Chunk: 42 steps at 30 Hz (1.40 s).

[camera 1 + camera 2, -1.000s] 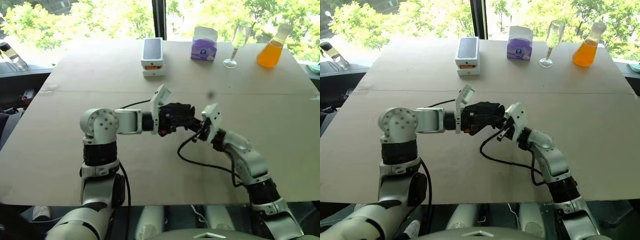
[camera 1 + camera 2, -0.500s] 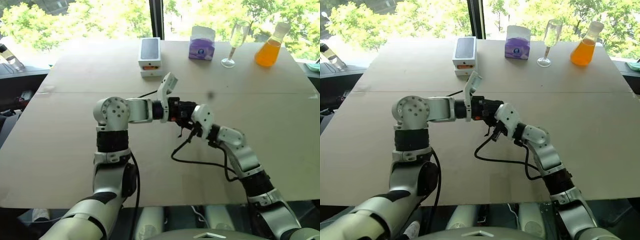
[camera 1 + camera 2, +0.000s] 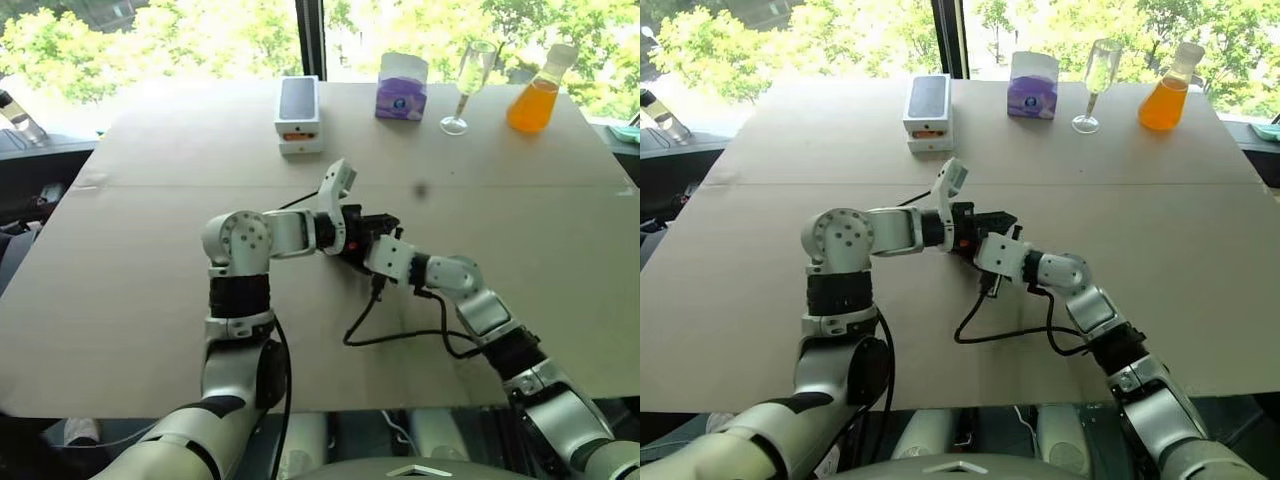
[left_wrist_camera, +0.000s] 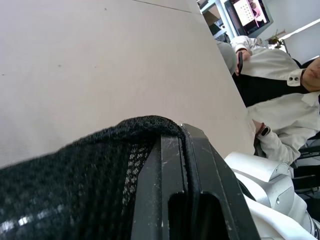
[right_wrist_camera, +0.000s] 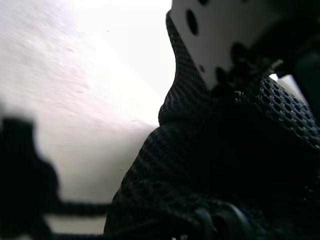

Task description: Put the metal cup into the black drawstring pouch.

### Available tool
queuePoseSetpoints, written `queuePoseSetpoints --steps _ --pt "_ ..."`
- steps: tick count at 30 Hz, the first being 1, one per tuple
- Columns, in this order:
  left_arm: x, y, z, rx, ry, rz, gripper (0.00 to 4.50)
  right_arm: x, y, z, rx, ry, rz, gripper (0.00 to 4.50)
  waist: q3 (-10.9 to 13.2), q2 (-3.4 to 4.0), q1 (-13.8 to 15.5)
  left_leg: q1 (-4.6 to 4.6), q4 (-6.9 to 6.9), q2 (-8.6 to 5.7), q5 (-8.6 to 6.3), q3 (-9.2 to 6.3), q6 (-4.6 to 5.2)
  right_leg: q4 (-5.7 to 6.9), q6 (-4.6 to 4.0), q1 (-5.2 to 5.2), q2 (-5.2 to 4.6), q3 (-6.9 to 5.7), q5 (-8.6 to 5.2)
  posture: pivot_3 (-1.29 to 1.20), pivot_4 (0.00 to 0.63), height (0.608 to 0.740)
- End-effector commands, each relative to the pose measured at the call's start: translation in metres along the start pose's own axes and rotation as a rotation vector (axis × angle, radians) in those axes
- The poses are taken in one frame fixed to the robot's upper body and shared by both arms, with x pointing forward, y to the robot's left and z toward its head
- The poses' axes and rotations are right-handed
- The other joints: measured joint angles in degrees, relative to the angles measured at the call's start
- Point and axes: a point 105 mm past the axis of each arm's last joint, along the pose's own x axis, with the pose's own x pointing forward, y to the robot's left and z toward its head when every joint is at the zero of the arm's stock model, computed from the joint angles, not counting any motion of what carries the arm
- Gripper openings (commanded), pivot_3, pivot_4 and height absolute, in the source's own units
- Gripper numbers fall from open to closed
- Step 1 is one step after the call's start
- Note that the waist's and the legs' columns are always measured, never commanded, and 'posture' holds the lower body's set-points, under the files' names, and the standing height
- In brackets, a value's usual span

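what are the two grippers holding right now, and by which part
The left gripper is shut on the black drawstring pouch, pinching its fabric edge. The right gripper is shut at the pouch; which part cannot be told.

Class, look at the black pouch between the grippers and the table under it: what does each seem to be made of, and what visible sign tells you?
Black drawstring pouch: soft, matte woven mesh fabric; small open holes and a folding edge show against the left gripper's fingers.
Table: probably cardboard or fibreboard, matte tan; flat, unglossy, with a seam line across it.

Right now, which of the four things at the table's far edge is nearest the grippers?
The box, black-topped and leftmost; the purple carton, glass and orange flask stand farther right.
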Motion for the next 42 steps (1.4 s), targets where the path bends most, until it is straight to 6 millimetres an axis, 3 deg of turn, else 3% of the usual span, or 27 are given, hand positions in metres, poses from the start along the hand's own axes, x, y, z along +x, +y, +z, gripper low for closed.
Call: queuePoseSetpoints --steps 1,2,5,11,17,20,26,34,37,40,42 --pt "0.002 -0.008 -0.007 0.031 0.013 -0.024 0.00 0.006 0.001 0.001 0.022 -0.014 0.002 0.04 0.00 0.00 0.08 0.02 -0.01 0.01 0.00 0.00 0.00 0.00 0.00 0.01 -0.01 0.01 0.00 0.00 0.150 0.737" --pt "0.004 -0.006 -0.008 0.043 0.011 -0.007 0.00 0.006 0.002 -0.001 0.054 -0.016 0.007 0.04 0.00 0.00 0.12 0.04 -0.01 0.01 0.00 0.00 0.00 -0.01 0.00 0.06 -0.02 0.00 0.00 0.00 0.150 0.737" --pt "0.008 -0.001 -0.008 0.088 0.010 0.025 0.00 0.004 0.004 -0.007 0.130 -0.006 0.000 1.04 0.01 0.00 0.29 0.42 -0.01 0.00 0.00 0.00 0.00 -0.09 0.00 0.53 -0.04 -0.02 0.00 0.00 0.150 0.737" --pt "0.011 0.005 -0.016 0.150 0.034 0.052 0.00 -0.016 -0.015 -0.019 0.063 0.109 -0.111 3.86 0.01 0.04 0.22 0.57 -0.08 0.00 -0.01 -0.02 -0.01 -0.06 -0.01 0.62 -0.07 0.00 0.00 0.00 0.150 0.737" --pt "0.019 0.009 -0.028 0.201 0.056 0.056 0.00 -0.046 -0.026 -0.010 0.140 0.178 -0.157 3.86 0.02 0.08 0.99 0.50 -0.10 -0.04 -0.02 -0.04 0.00 -0.16 -0.01 0.63 -0.16 -0.04 -0.01 0.00 0.150 0.737" --pt "0.023 0.008 -0.030 0.216 0.056 0.046 0.00 -0.059 -0.033 -0.008 0.211 0.193 -0.175 2.93 0.03 0.10 1.12 0.51 -0.09 -0.04 -0.02 -0.04 0.00 -0.14 -0.01 0.64 -0.15 -0.05 -0.01 0.00 0.150 0.737" --pt "0.028 0.003 -0.029 0.232 0.049 0.019 0.00 -0.065 -0.033 -0.011 0.176 0.234 -0.219 0.08 0.09 0.18 0.94 0.50 -0.11 -0.02 -0.02 -0.03 0.02 -0.13 -0.02 0.59 -0.08 -0.03 -0.02 0.00 0.150 0.737" --pt "0.031 0.003 -0.025 0.230 0.018 0.024 0.00 -0.085 -0.040 -0.003 0.199 0.238 -0.242 0.08 0.13 0.19 1.25 0.44 -0.11 -0.03 -0.06 -0.02 0.09 -0.15 0.00 0.56 -0.08 -0.02 -0.02 0.00 0.150 0.737" --pt "0.032 0.000 -0.016 0.232 -0.022 0.021 0.00 -0.082 -0.035 0.000 0.221 0.220 -0.213 0.86 0.13 0.19 1.48 0.43 -0.10 -0.03 -0.07 -0.01 0.11 -0.17 0.00 0.56 -0.07 -0.02 -0.02 0.00 0.150 0.737" --pt "0.026 -0.004 -0.002 0.265 -0.050 0.026 0.00 -0.063 -0.033 0.006 0.234 0.177 -0.230 2.26 0.13 0.19 1.33 0.44 -0.11 0.00 -0.07 -0.01 0.11 -0.17 0.00 0.54 -0.02 -0.02 -0.02 0.00 0.150 0.737" --pt "0.019 -0.005 0.004 0.288 -0.053 0.037 0.00 -0.053 -0.031 0.012 0.237 0.152 -0.217 2.26 0.15 0.23 1.12 0.44 -0.11 0.02 -0.07 0.00 0.11 -0.15 0.00 0.51 0.01 0.01 -0.03 0.00 0.150 0.737"
